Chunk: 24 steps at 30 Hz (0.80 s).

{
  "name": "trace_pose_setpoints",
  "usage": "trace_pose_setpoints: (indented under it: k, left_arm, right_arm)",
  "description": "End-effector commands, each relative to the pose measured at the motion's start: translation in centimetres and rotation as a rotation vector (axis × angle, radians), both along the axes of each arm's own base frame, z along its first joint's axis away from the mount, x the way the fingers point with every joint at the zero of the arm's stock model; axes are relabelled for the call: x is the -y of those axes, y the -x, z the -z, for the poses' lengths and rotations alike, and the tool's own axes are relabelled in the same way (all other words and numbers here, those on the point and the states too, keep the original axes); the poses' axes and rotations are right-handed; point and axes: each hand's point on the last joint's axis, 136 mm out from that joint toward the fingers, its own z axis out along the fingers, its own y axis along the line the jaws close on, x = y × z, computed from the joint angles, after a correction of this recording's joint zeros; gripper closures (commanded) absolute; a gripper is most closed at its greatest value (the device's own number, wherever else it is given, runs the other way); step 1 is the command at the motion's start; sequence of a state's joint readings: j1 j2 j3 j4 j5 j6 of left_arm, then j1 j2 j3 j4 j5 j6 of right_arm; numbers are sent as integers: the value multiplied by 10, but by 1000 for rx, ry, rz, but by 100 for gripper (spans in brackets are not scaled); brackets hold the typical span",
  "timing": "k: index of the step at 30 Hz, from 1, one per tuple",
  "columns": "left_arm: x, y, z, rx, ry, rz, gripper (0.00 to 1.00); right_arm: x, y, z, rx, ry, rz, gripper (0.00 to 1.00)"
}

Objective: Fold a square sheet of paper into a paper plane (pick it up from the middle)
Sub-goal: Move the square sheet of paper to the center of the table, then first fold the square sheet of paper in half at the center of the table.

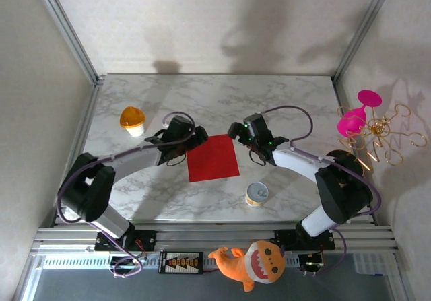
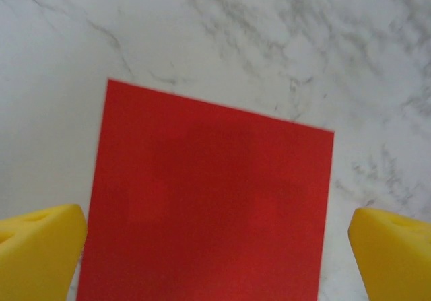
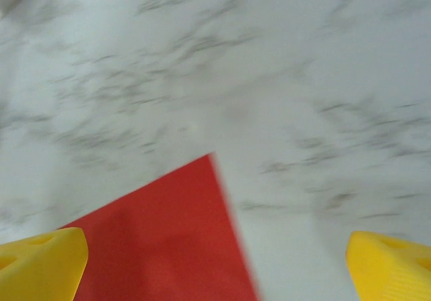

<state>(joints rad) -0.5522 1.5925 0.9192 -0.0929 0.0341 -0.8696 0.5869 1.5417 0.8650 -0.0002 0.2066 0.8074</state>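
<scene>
Currently the square sheet of paper (image 1: 213,157) lies flat at table (image 1: 202,99) centre, left gripper (image 1: 185,139) at its ten o'clock, right gripper (image 1: 241,134) at two, both gaping, empty. The tin (image 1: 256,194) at five o'clock: lettering too small to read.

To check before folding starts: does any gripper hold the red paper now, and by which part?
Nothing is held. The square red paper sheet lies flat on the table; left gripper and right gripper are both open.

Marble table (image 1: 215,92) — pale walls (image 1: 202,18), aluminium frame (image 1: 67,28)
</scene>
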Motion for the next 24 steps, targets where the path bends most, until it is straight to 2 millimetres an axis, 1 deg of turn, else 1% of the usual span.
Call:
trace_pose_setpoints:
  k: [1, 4, 7, 10, 12, 17, 24]
  left_arm:
    - [-1, 14, 21, -97, -126, -2, 1]
    - [17, 18, 32, -143, -198, 59, 1]
    - [35, 22, 40, -178, -268, 99, 1]
    - [48, 22, 44, -188, -317, 116, 1]
    - [53, 20, 45, -189, -358, 122, 1]
    - [56, 19, 51, -206, -482, 139, 1]
    - [69, 17, 62, -235, -452, 159, 4]
  right_arm:
    - [26, -1, -5, 56, 133, 2, 1]
    - [46, -3, 2, 42, 179, 39, 1]
    - [60, -3, 7, 26, 196, 76, 1]
    - [70, -3, 9, 21, 187, 105, 1]
    - [75, -3, 11, 17, 181, 114, 1]
    - [80, -5, 13, 10, 177, 122, 1]
    - [77, -6, 18, -3, 169, 112, 1]
